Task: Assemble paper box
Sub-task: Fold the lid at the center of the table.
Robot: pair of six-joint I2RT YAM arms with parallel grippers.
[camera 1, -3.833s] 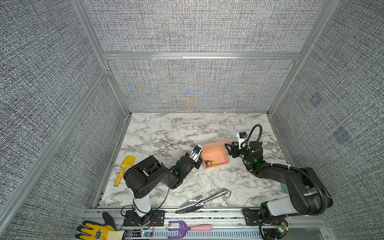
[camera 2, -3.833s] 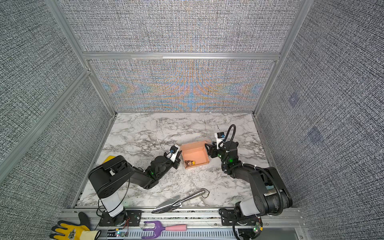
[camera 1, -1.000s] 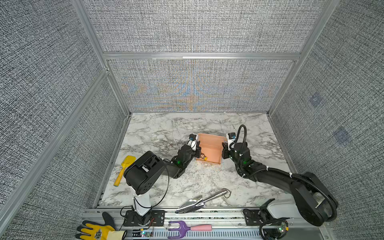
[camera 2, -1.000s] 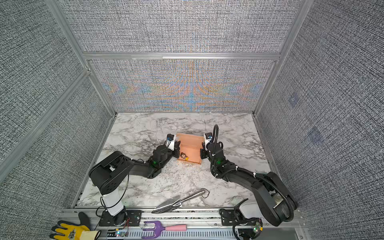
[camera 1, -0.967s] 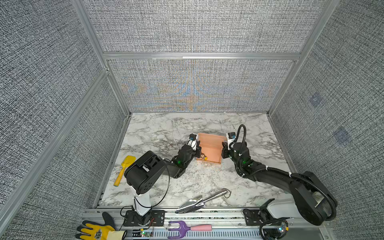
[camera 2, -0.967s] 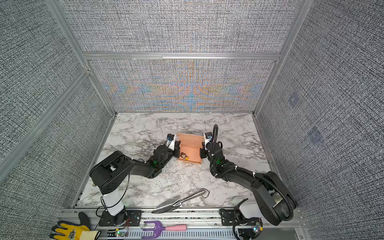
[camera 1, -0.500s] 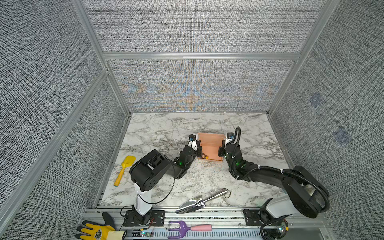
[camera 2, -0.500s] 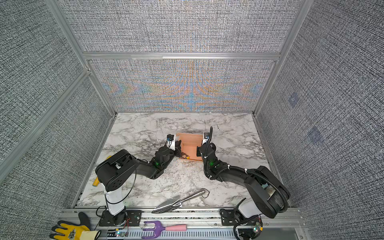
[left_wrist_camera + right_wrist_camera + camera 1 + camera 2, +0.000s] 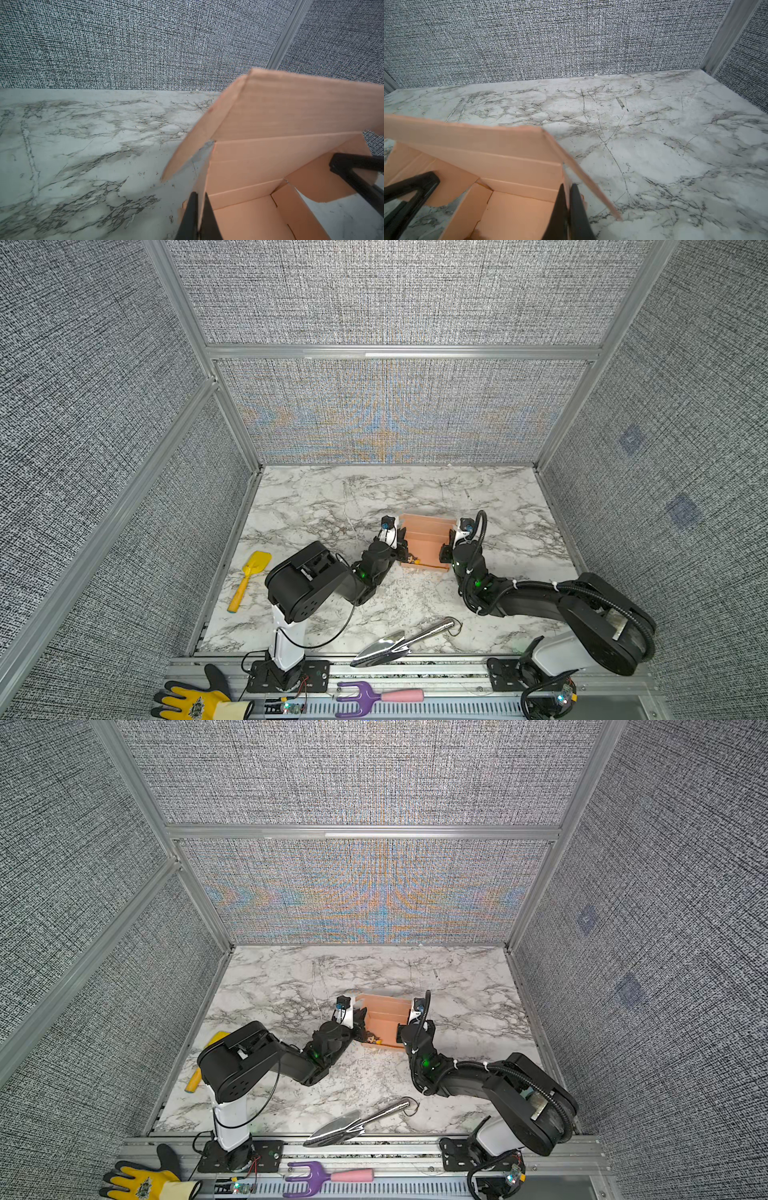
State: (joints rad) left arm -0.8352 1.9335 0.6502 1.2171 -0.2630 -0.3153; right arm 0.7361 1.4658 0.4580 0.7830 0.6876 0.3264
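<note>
A salmon-pink box point(image 9: 424, 540) sits on a marble table point(image 9: 332, 506), about midway across it, inside a booth of grey woven walls point(image 9: 386, 302). The box is open on top, with its lid standing up along the far side.

In both top views the two black arms reach in from the near edge and meet the box at its two ends. The left gripper point(image 9: 402, 551) is at the left end wall and the right gripper point(image 9: 445, 553) at the right end wall. From above, the fingers are too small to show how far they are closed.

The wrist views settle this. In the left wrist view, the left gripper point(image 9: 198, 200) is pinched narrow, with the box point(image 9: 270, 166) wall caught between its two fingers. The right gripper point(image 9: 353, 172) shows across the box. In the right wrist view, the right gripper point(image 9: 568, 193) is likewise pinched narrow on the opposite wall of the box point(image 9: 508, 166). The lid's side flaps splay outward.

Only the top views show the other items. A yellow shovel point(image 9: 249, 578) lies near the table's left edge. In a top view the left arm hides most of the shovel point(image 9: 193, 1081). A metal trowel point(image 9: 399, 641) lies at the near edge. A yellow glove point(image 9: 195, 701) and a purple fork point(image 9: 365, 697) lie on the rail in front of the table.
</note>
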